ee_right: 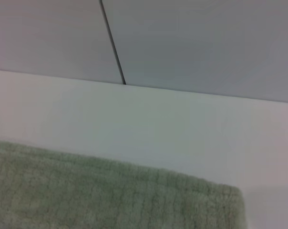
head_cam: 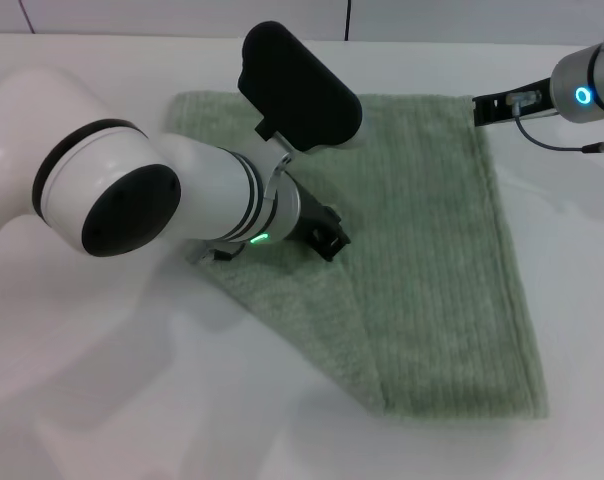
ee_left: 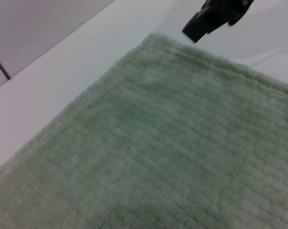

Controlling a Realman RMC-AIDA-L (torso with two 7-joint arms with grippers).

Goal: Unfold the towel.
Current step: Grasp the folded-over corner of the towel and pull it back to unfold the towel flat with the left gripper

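towel [head_cam: 422, 250], still folded diagonally on worktop [head_cam: 102, 400]: left end effector [head_cam: 327, 238] over fold, right end effector [head_cam: 492, 103] at far corner, grip states i cannot tell; i'd pinch the top layer only.

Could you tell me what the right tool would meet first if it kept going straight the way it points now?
Probably the towel's far corner: the right tool points at it from just beside, though the depth is unclear.

The towel [head_cam: 432, 260] is seen as matt, fuzzy terry cloth, ribbed in fine lines. The table [head_cam: 102, 400] is shown smooth and white, faintly glossy. The left arm [head_cam: 162, 190] is cased in glossy white plastic.
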